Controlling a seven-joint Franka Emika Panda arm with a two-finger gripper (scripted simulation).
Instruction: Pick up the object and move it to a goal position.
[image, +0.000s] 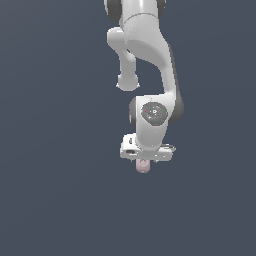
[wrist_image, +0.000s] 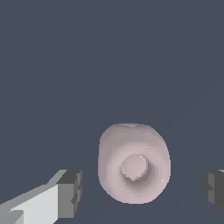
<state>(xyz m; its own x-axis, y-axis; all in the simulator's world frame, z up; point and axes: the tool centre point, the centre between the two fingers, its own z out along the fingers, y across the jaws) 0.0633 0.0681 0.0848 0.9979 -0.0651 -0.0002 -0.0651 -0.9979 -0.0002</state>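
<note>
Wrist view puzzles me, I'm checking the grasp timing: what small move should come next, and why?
Probably close the claw. The small pale pink rounded block sits between the two dark fingertips, with open gaps on both sides, so nothing grips it yet. If the fingertips are not low enough, descend slightly first.

The block (wrist_image: 133, 164) lies on the floor (image: 55, 200), between the two fingers (wrist_image: 70, 194) of the gripper (wrist_image: 142, 192), apart from both. In the exterior view the gripper (image: 145, 161) hangs directly above the block (image: 142, 166), which shows just under the hand. The arm (image: 150, 55) extends up behind it.
</note>
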